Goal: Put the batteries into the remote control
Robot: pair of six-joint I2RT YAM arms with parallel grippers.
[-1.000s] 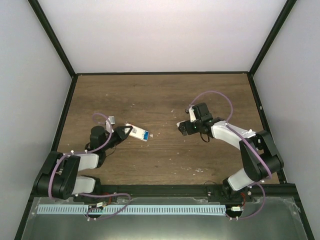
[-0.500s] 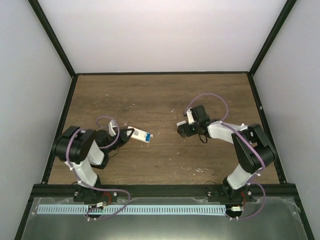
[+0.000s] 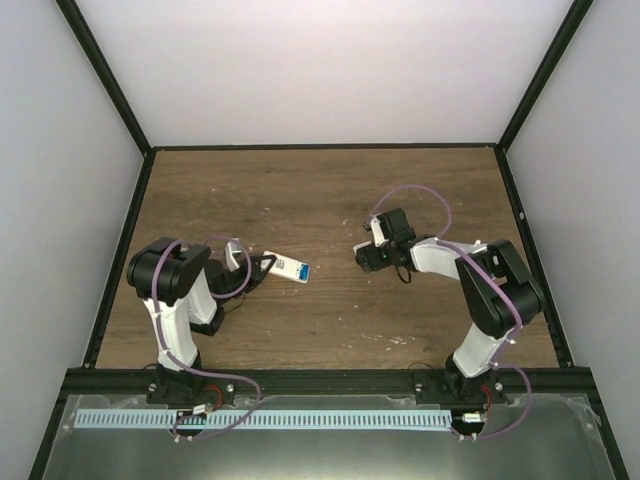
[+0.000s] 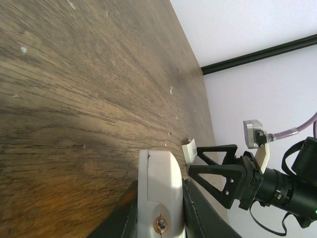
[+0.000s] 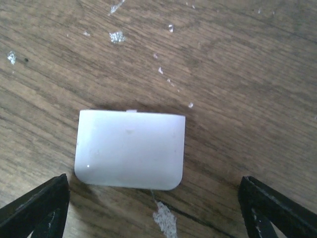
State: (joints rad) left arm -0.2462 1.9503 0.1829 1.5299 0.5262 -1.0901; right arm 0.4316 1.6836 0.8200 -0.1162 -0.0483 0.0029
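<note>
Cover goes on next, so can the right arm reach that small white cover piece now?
Probably yes: the cover lies flat, uncovered, and the open right gripper hangs right over it.

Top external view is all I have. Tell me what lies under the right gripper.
Observer: The right wrist view shows a small white cover lying flat on the table, below the right gripper.
Operator: Report the fingers.
Observer: The fingers stand wide apart, one past each short end of the cover.
Operator: Now check the left grip.
Observer: In the left wrist view, the remote control sits clamped in the left gripper, and its free end points toward the right gripper.
</note>
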